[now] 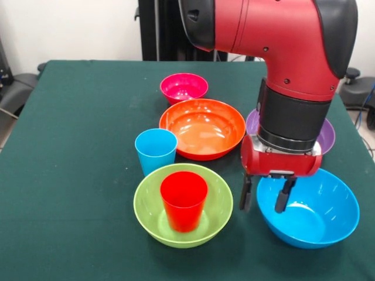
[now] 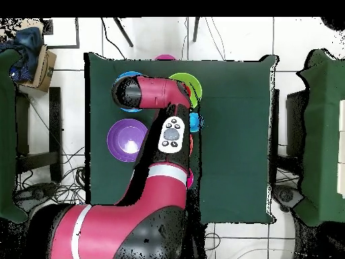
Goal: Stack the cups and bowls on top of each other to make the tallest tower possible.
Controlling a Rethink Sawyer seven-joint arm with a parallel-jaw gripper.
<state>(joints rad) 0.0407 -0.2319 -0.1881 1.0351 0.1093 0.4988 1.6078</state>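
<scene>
Blue bowl (image 1: 310,213) rim directly beneath open pincer (image 1: 265,198).

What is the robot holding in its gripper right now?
Nothing. The gripper is open and empty, hanging at the rim of the blue bowl.
</scene>
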